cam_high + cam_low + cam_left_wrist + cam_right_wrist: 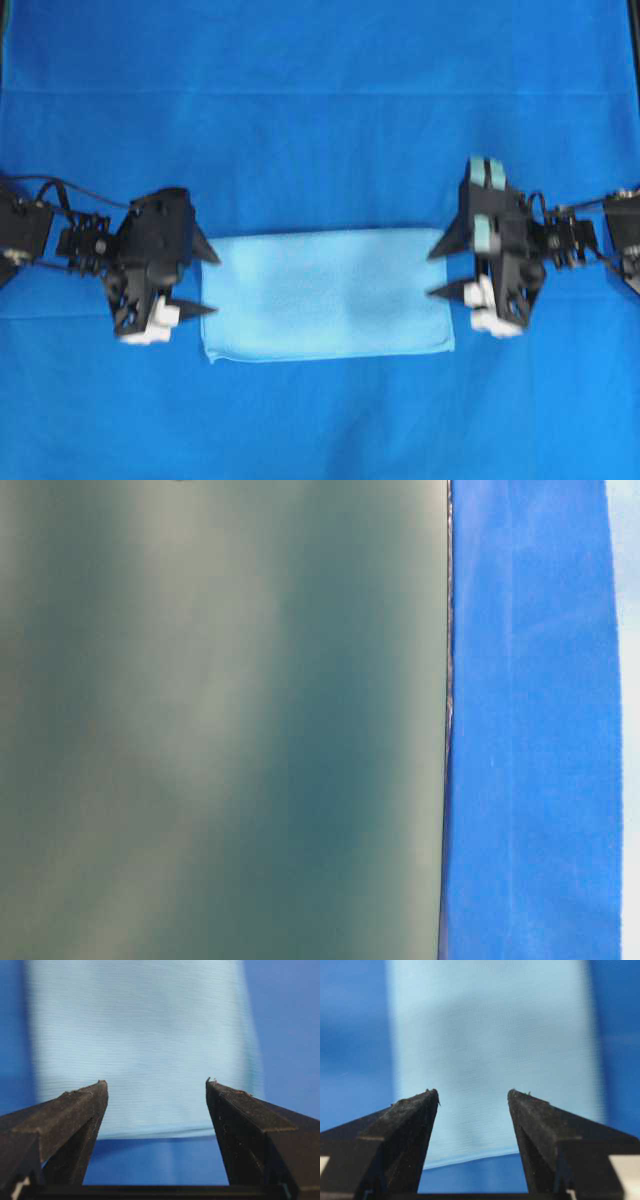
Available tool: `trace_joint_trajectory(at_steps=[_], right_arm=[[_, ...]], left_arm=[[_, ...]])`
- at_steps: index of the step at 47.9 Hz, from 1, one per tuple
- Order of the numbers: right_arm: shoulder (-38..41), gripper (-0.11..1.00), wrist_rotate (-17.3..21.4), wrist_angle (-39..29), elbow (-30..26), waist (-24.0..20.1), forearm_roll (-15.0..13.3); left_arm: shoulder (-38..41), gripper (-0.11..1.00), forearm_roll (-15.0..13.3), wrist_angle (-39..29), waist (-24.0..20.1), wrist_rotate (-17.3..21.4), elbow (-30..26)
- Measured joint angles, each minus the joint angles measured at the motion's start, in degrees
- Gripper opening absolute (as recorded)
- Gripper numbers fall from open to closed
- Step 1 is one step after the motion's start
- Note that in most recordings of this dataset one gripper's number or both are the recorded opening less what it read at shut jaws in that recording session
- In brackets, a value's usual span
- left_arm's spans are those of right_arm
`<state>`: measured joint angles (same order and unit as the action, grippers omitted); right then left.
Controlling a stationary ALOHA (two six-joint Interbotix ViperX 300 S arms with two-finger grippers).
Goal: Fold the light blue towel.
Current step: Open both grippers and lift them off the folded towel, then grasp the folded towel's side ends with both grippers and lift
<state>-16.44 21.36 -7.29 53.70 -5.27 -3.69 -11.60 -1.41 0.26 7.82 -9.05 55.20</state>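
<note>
Towel (330,292) lay flat in the middle of the darker blue cloth (320,100), already doubled into a wide rectangle; its bottom edge looked rounded, probably the fold, though the blur left that unsure. The cloth covered the whole table and ran out of view on every side. The table-level view showed only a grey-green blur and a strip of that cloth, with just a sliver of the towel at the right edge.

The left gripper (208,282) sat just off the towel's left short edge, jaws wide apart and empty, tips pointing inward at the fabric. The right gripper (440,270) mirrored it at the right short edge, jaws likewise spread, holding nothing. In each wrist view the towel's near edge lay between the fingers (80,1105), with bare cloth showing beneath.

The towel looked thin, light and limp, so it would sag and drape when lifted and might slide on the cloth. The best hold seemed to be a corner or a short edge, pinching both layers together so the first fold would not open.
</note>
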Motion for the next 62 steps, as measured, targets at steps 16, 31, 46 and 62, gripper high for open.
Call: trace_joint_trajectory(at_steps=[16, 31, 46, 62], right_arm=[[6.6, 0.61, 0.0, -0.9, 0.2, 8.6, -2.1], [14.2, 0.61, 0.0, 1.1, 0.0, 11.7, -2.3], [14.4, 0.53, 0.0, 1.2, -0.4, 12.3, -2.4], [14.2, 0.01, 0.0, 1.1, -0.4, 12.3, -2.4]], left_arm=[[4.2, 0.75, 0.0, 0.0, -6.9, 2.5, 0.4], [9.9, 0.73, 0.1, 1.5, -10.0, 4.2, 0.4], [10.4, 0.47, 0.1, 1.5, -11.3, 5.3, 0.5], [10.4, 0.01, 0.1, 0.5, -11.3, 5.4, 0.5]])
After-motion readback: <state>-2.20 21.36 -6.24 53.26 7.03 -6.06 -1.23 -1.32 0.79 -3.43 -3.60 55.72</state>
